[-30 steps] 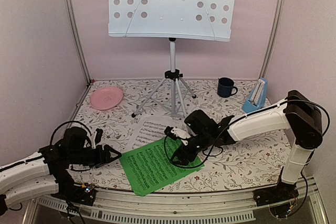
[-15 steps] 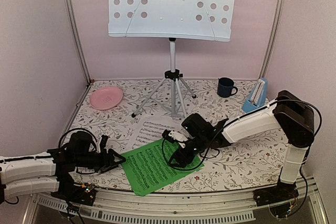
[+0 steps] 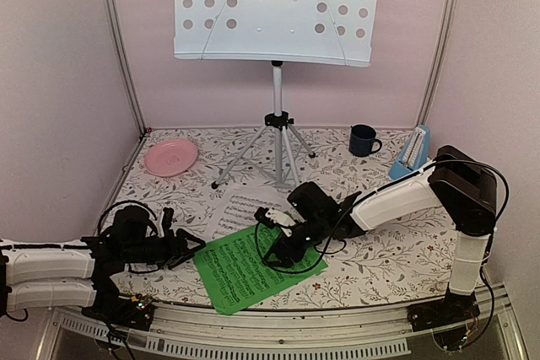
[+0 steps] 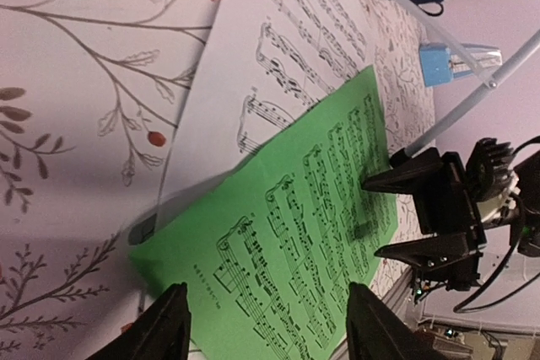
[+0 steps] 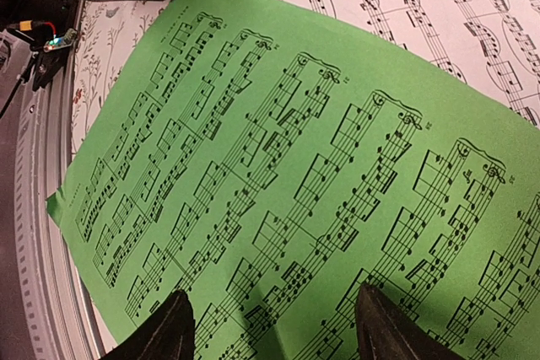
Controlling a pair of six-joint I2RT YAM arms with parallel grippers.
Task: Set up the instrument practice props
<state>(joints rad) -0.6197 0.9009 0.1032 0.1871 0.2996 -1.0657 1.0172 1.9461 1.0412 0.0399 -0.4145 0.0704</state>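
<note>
The green sheet-music page (image 3: 240, 269) lies flat on the floral surface (image 3: 396, 250) near the front edge, overlapping the near part of the white page (image 3: 240, 208). Neither sheet is on the music stand (image 3: 278, 6) yet, which stands upright at the back with its perforated desk bare. The right gripper (image 5: 272, 314) hangs low over the middle of the green page, jaws spread with nothing between them, seemingly placed to pin or slide the sheet. Whether its tips touch the paper I cannot tell. The left gripper (image 4: 266, 314) sits low at the page's left corner, jaws likewise spread and empty and lined up with that edge, probably because a flat sheet needs an edge raised before it can be pinched. The light-blue metronome (image 3: 413, 153) waits at the back right, near the dark blue mug (image 3: 364, 139).
</note>
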